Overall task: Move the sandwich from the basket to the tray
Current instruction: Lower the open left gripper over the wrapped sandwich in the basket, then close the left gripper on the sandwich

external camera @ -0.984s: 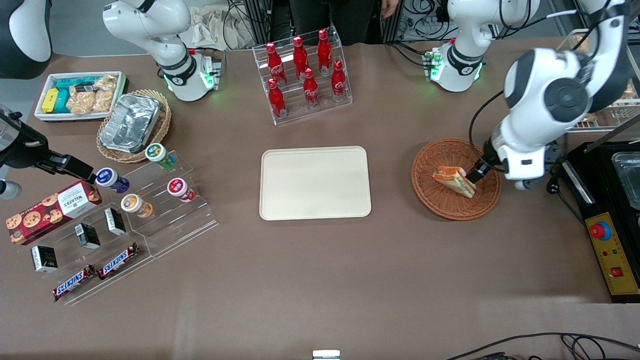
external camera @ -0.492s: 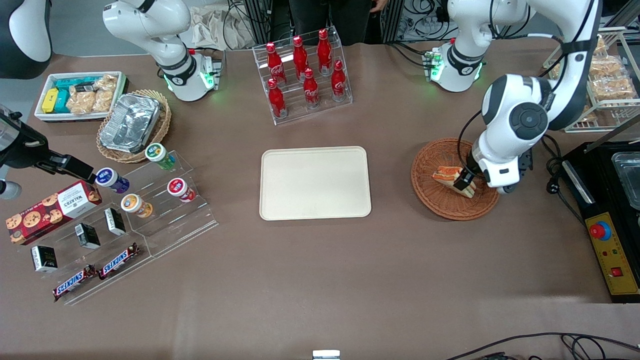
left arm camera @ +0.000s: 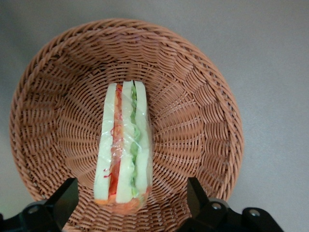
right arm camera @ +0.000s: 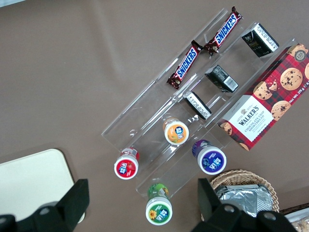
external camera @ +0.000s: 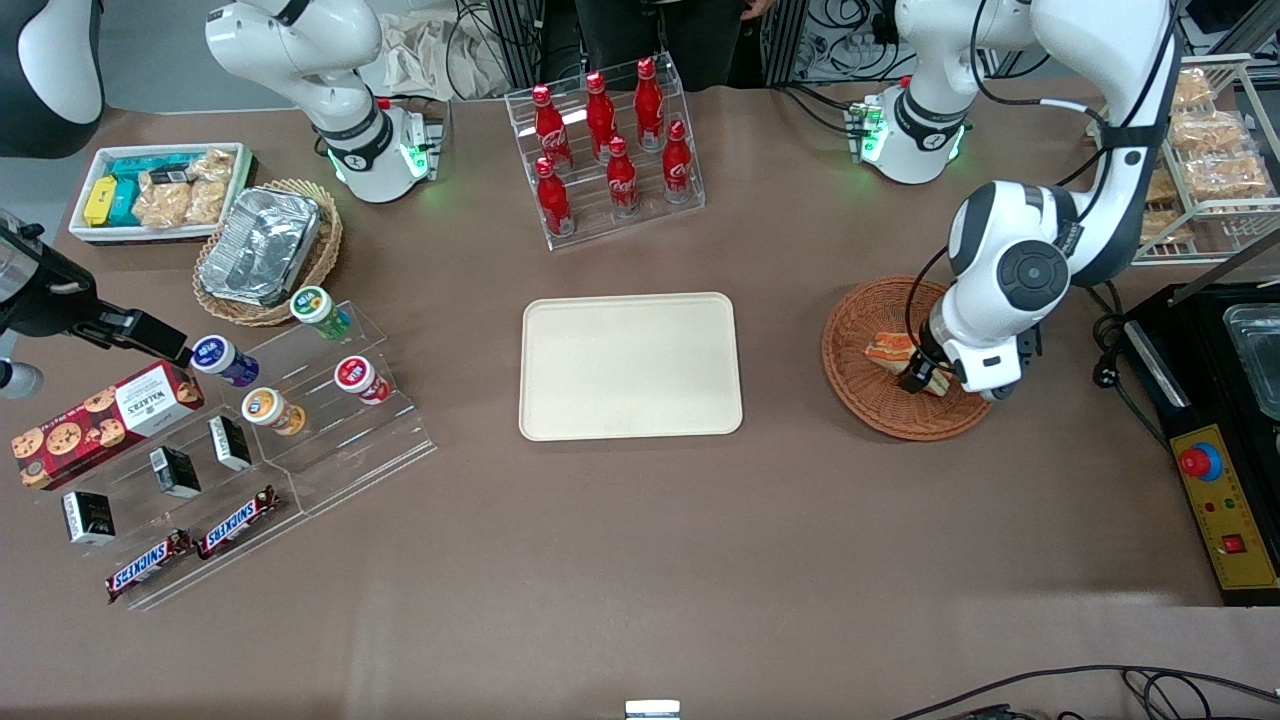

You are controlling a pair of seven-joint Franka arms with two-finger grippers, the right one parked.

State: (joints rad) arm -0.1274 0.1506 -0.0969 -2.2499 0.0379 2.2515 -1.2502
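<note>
A wrapped sandwich (left arm camera: 123,149) of pale bread with red and green filling lies in the reddish-brown wicker basket (left arm camera: 203,111). From the front the sandwich (external camera: 885,349) is partly hidden by the arm inside the basket (external camera: 860,395). My gripper (left arm camera: 130,205) hangs low over the basket, open, with its fingers (left arm camera: 65,200) on either side of the sandwich's end and not touching it. In the front view the gripper (external camera: 925,375) is over the sandwich's nearer end. The cream tray (external camera: 631,366) lies bare at the table's middle.
A rack of red bottles (external camera: 606,150) stands farther from the camera than the tray. A black box with a red button (external camera: 1222,500) sits toward the working arm's end. A wire rack of bagged pastries (external camera: 1205,150) stands there too. Acrylic snack stands (external camera: 250,440) lie toward the parked arm's end.
The gripper has come down around the sandwich's nearer end. The sandwich has not moved.
</note>
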